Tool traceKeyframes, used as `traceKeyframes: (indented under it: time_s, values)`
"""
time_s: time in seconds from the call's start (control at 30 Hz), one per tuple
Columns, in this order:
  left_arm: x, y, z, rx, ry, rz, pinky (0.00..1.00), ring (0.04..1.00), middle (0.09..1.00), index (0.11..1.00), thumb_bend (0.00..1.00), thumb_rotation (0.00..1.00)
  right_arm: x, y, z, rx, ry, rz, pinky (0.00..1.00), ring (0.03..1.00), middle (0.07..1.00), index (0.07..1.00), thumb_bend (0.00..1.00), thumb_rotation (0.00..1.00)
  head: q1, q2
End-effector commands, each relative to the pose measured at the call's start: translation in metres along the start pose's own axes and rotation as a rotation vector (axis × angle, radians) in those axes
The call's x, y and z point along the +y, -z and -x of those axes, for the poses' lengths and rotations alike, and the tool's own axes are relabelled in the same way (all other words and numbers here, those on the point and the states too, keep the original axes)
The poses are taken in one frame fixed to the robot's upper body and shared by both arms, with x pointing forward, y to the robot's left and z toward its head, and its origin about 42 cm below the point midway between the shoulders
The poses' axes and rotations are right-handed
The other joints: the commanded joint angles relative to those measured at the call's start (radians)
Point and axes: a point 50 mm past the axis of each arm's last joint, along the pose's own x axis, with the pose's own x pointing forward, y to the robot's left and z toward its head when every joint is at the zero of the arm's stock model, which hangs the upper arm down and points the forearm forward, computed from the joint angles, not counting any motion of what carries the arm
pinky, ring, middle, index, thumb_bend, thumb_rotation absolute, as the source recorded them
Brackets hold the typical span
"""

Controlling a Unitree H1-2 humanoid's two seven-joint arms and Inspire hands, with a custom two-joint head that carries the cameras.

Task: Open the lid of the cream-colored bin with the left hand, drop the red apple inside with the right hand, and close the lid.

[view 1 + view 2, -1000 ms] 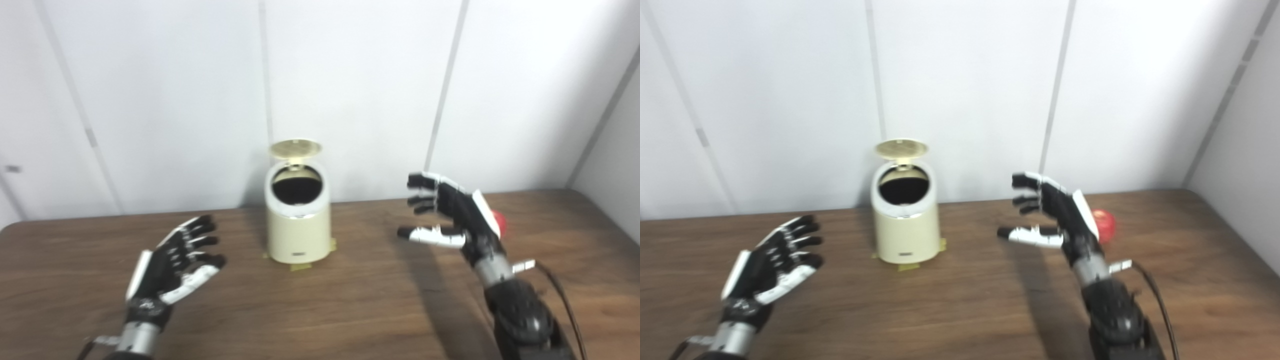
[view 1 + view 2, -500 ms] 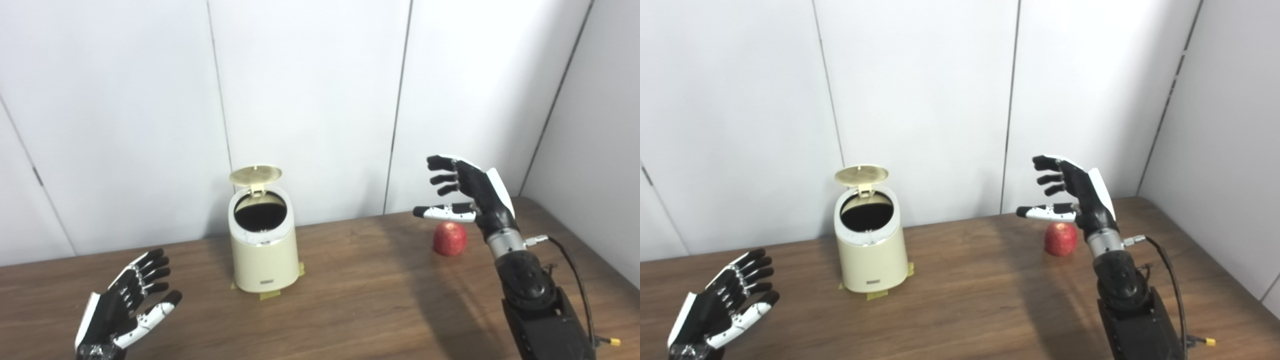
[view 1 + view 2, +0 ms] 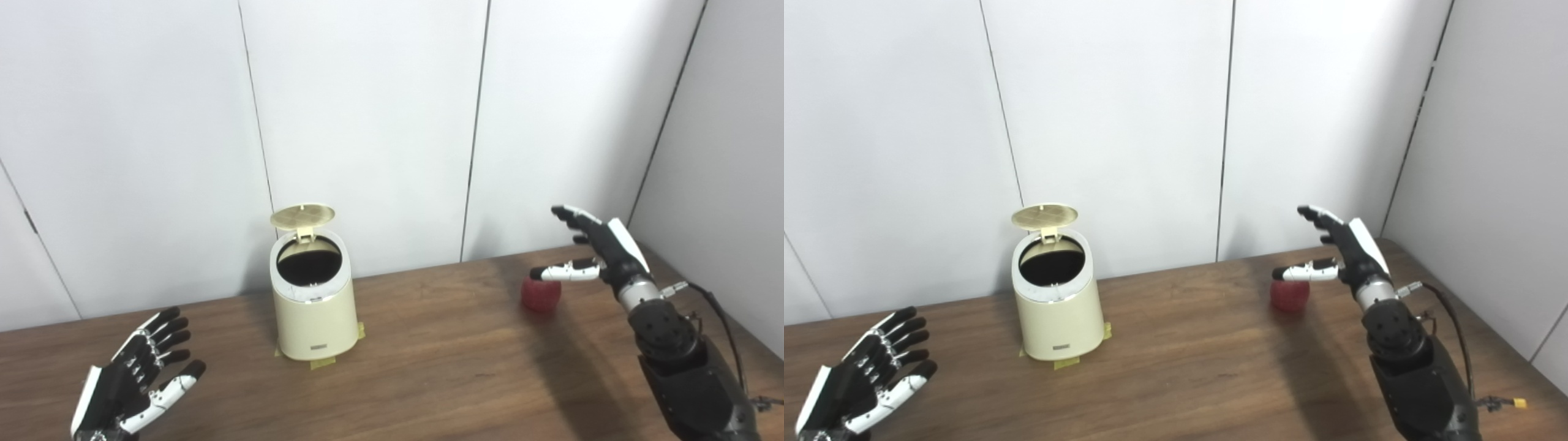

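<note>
The right hand's (image 3: 597,248) fingers (image 3: 566,214) are spread wide and hold nothing, thumb stretched just above the red apple (image 3: 541,296) resting on the wooden table (image 3: 429,367). The left hand (image 3: 131,383) hovers low with fingers splayed, empty. Well left of the right fingers, the cream-colored bin (image 3: 312,303) stands with its lid (image 3: 302,215) up.
</note>
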Motion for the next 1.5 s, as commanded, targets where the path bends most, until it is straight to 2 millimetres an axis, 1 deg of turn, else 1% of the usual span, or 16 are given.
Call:
traceKeyframes:
  time_s: [0.0,0.1,0.2,0.23,0.4,0.47,0.57,0.63,0.73,0.93,0.97,1.1,1.17,1.27,1.37,1.47]
  values:
    - [0.004,-0.025,-0.016,-0.092,0.008,-0.014,0.71,0.795,0.818,0.848,0.68,0.15,-0.027,-0.017,-0.012,-0.050,0.026,0.043,0.87,0.932,0.911,0.881,0.86,0.18,-0.002,0.003]
    - [0.005,-0.026,-0.016,-0.085,0.010,-0.013,0.71,0.803,0.826,0.853,0.67,0.14,-0.025,-0.009,-0.012,-0.018,-0.001,0.096,0.86,0.912,0.907,0.893,0.88,0.22,-0.003,0.005]
    - [0.006,-0.026,-0.016,-0.083,0.012,-0.021,0.71,0.804,0.827,0.854,0.66,0.14,-0.023,-0.005,-0.013,-0.001,-0.014,0.120,0.85,0.899,0.900,0.895,0.88,0.21,-0.002,0.009]
    - [0.006,-0.026,-0.016,-0.083,0.015,-0.018,0.71,0.807,0.829,0.854,0.65,0.13,-0.022,-0.002,-0.013,0.008,-0.021,0.118,0.85,0.897,0.895,0.894,0.88,0.19,-0.003,0.011]
    - [0.005,-0.028,-0.016,-0.089,0.019,-0.026,0.72,0.806,0.830,0.854,0.63,0.10,-0.018,0.009,-0.014,0.042,-0.057,0.104,0.87,0.916,0.911,0.897,0.87,0.16,-0.005,0.012]
    - [0.005,-0.028,-0.015,-0.088,0.014,-0.031,0.74,0.809,0.822,0.842,0.64,0.11,-0.015,0.012,-0.013,0.067,-0.061,0.091,0.87,0.915,0.908,0.881,0.87,0.16,-0.005,0.015]
    - [0.005,-0.029,-0.015,-0.090,0.017,-0.044,0.77,0.817,0.825,0.840,0.65,0.14,-0.011,0.013,-0.012,0.089,-0.062,0.059,0.90,0.930,0.911,0.881,0.83,0.11,-0.005,0.016]
    - [0.005,-0.029,-0.014,-0.089,0.016,-0.054,0.77,0.815,0.823,0.840,0.63,0.12,-0.009,0.015,-0.012,0.091,-0.059,0.044,0.90,0.926,0.907,0.885,0.82,0.09,-0.003,0.018]
    - [0.005,-0.030,-0.014,-0.087,0.016,-0.056,0.77,0.813,0.820,0.839,0.64,0.13,-0.007,0.019,-0.013,0.092,-0.054,0.038,0.89,0.921,0.902,0.883,0.82,0.07,-0.002,0.020]
    - [0.005,-0.031,-0.013,-0.082,0.019,-0.059,0.74,0.798,0.815,0.838,0.63,0.12,-0.002,0.030,-0.015,0.058,-0.046,0.043,0.85,0.873,0.870,0.863,0.81,0.05,-0.003,0.025]
    - [0.004,-0.031,-0.013,-0.081,0.020,-0.058,0.74,0.801,0.818,0.839,0.62,0.12,-0.001,0.030,-0.016,0.052,-0.048,0.061,0.85,0.873,0.871,0.863,0.80,0.05,-0.003,0.025]
    - [0.003,-0.032,-0.013,-0.080,0.025,-0.070,0.72,0.797,0.820,0.844,0.64,0.16,0.003,0.030,-0.018,0.047,-0.043,0.088,0.83,0.861,0.867,0.862,0.80,0.07,0.000,0.028]
    - [0.003,-0.033,-0.013,-0.079,0.029,-0.073,0.73,0.798,0.821,0.846,0.64,0.16,0.007,0.030,-0.018,0.048,-0.043,0.094,0.82,0.857,0.859,0.852,0.80,0.08,0.002,0.031]
    - [0.002,-0.033,-0.012,-0.077,0.034,-0.085,0.74,0.796,0.820,0.847,0.62,0.14,0.013,0.027,-0.020,0.044,-0.055,0.104,0.84,0.854,0.853,0.855,0.80,0.11,0.000,0.033]
    - [0.001,-0.034,-0.012,-0.079,0.038,-0.085,0.73,0.783,0.815,0.845,0.60,0.12,0.019,0.023,-0.023,0.037,-0.062,0.108,0.84,0.850,0.841,0.858,0.81,0.11,0.000,0.033]
    - [0.001,-0.035,-0.011,-0.083,0.041,-0.083,0.73,0.785,0.812,0.845,0.59,0.10,0.024,0.021,-0.026,0.051,-0.064,0.100,0.83,0.840,0.807,0.843,0.82,0.13,0.003,0.039]
